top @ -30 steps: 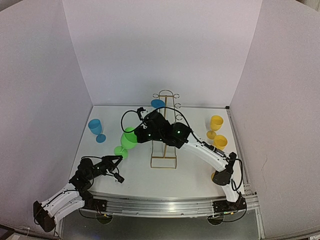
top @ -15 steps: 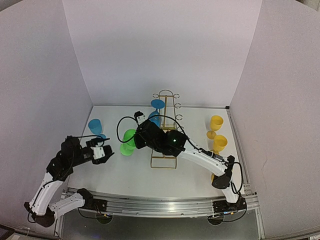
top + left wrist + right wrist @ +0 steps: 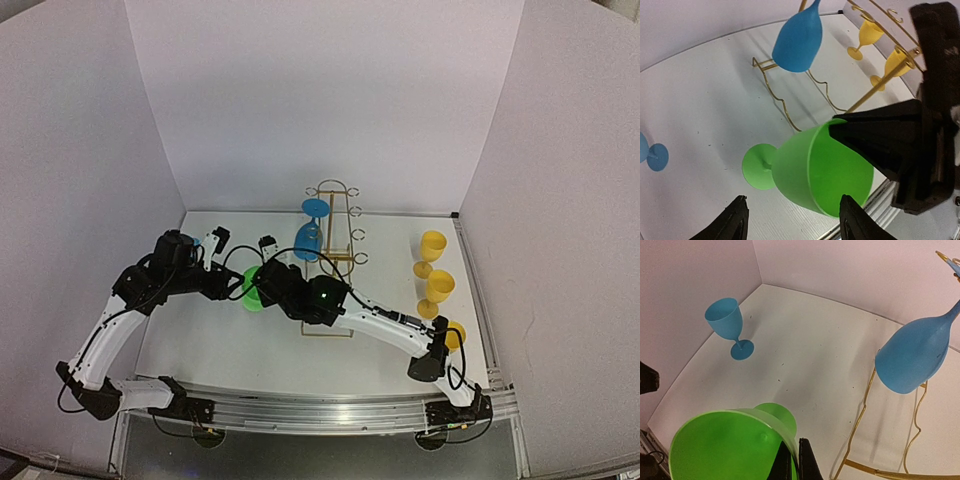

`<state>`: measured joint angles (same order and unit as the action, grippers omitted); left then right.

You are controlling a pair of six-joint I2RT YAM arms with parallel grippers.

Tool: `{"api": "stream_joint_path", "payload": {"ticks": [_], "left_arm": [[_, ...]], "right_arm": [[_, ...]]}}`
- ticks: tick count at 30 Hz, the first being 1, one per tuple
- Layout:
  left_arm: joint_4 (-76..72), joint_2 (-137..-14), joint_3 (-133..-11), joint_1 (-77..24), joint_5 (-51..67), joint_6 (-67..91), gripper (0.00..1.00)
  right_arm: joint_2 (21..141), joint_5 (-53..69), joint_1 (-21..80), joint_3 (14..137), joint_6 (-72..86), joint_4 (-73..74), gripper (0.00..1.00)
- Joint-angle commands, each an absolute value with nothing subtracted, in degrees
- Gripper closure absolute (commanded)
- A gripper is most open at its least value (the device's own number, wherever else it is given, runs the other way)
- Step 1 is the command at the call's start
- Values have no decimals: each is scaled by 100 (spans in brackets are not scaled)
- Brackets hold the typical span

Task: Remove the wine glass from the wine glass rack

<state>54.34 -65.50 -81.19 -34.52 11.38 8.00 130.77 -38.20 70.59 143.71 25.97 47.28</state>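
- My right pincer [image 3: 792, 460] is clamped on the green wine glass [image 3: 725, 447] at its rim, one finger inside the bowl.
- The wine glass rack [image 3: 330, 328] stands just beside it.
- My left pincer [image 3: 795, 222] gapes wide, with the bowl just ahead.
- My judgement: close the left gently around the bowl before the right releases.

The left gripper's [image 3: 793, 198] spread fingers faced the green wine glass [image 3: 815, 175] at 12 o'clock, its rim pinched by the right gripper [image 3: 792, 460]. Seen from above, the wine glass rack [image 3: 333, 188] and hanging blue glass [image 3: 912, 360] blocked its 2 o'clock. Yellow glasses [image 3: 440, 284] lined the rack's 3 o'clock. Bare table [image 3: 270, 350] lay open at 6 o'clock.
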Motion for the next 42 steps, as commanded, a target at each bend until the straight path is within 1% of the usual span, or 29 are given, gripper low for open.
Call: {"api": "stream_joint_path", "payload": {"ticks": [1,8,11,14,15,16,18,20,22,28,29,30,32,33,35,38,42], "left_arm": [[5712,-6973,-8516,-3467,444,832,40],[5706,-7154,-8504,-3601,287,579,39],[5753,-7228,-8441,-3618,110,505,45],[5846,-7365,-8363,-3656,8,393,48],[5848,-7406,-8345,-3663,-99,329,52],[5834,-7447,-8332,-3665,-245,269,57],[5795,-7502,-8367,-3666,-341,187,74],[5777,-7535,-8429,-3666,-320,140,88],[5805,-7583,-8452,-3665,-322,132,99],[5947,-7636,-8471,-3654,-486,139,100],[5976,-7651,-8456,-3643,-527,116,100],[5993,-7667,-8421,-3624,-578,95,100],[5971,-7689,-8307,-3485,-655,37,100],[5949,-7702,-8245,-3394,-666,16,100],[5915,-7740,-8184,-3187,-628,-42,100],[5817,-7800,-8081,-2912,-564,-253,100],[5570,-7956,-8044,-2543,-560,-522,100]], "right_arm": [[13192,-3973,7145,14724,2703,4608,100],[13327,-3775,7146,14833,2737,4539,100],[13377,-3578,7154,14845,2780,4444,100],[13394,-3439,7154,14846,2906,4365,100],[13389,-3418,7154,14834,2961,4343,100],[13375,-3397,7154,14813,3016,4314,100],[13347,-3383,7154,14771,3087,4277,100],[13316,-3378,7144,14686,3123,4252,100],[13256,-3377,7120,14547,3200,4231,100],[13037,-3284,7030,14190,3384,4147,100],[13007,-3269,7022,14188,3356,4135,98],[12981,-3247,7015,14198,3305,4125,93],[12916,-3252,7014,14241,3218,4094,79],[12863,-3273,7014,14250,3190,4088,73],[12759,-3332,7013,14211,3145,4074,67],[12526,-3437,7014,14061,3119,4053,61],[12278,-3547,7014,13972,3003,4040,59]]}}
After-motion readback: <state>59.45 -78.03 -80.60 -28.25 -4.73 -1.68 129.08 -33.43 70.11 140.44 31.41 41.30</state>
